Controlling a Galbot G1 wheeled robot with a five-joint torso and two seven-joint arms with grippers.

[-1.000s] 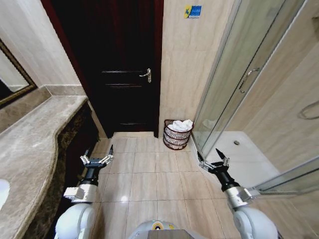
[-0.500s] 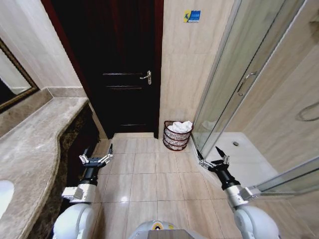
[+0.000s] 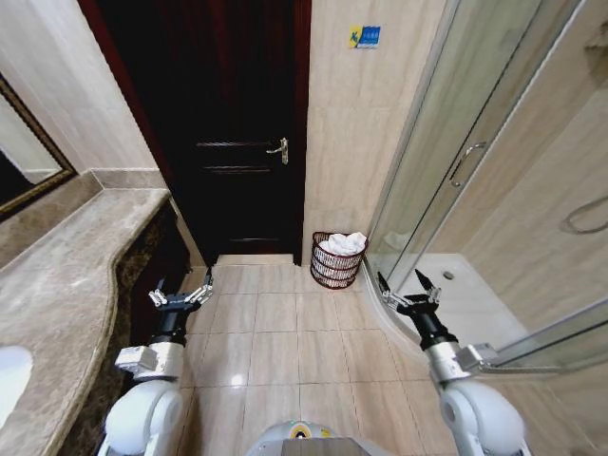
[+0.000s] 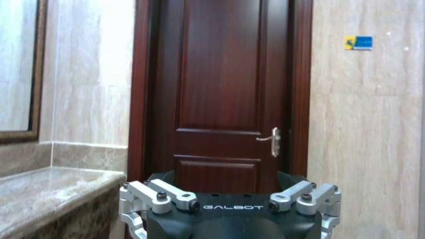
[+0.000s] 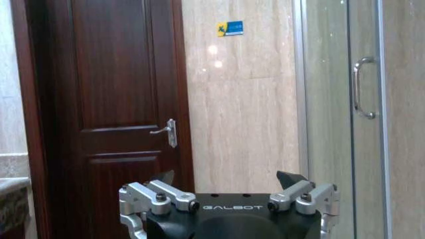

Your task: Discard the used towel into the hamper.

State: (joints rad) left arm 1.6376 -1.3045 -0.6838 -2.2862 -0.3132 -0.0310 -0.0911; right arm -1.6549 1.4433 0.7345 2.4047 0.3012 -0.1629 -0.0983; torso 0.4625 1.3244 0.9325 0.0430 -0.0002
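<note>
Hamper [image 3: 338, 258] now farther across tiled floor [image 3: 275, 332].

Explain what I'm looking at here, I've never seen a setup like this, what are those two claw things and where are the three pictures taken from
This is a wheeled robot with two arms, in a bathroom. One picture comes from a camera on its head, looking down at the tiled floor. The claws are its grippers: the left gripper and the right gripper, both open and holding nothing. The other two pictures come from cameras on each wrist, looking past the claw bases toward the dark door. Ahead, on the floor between the door and the shower door, stands the hamper, a wire basket with a white towel already in it. A stone counter runs along the robot's left.
</note>
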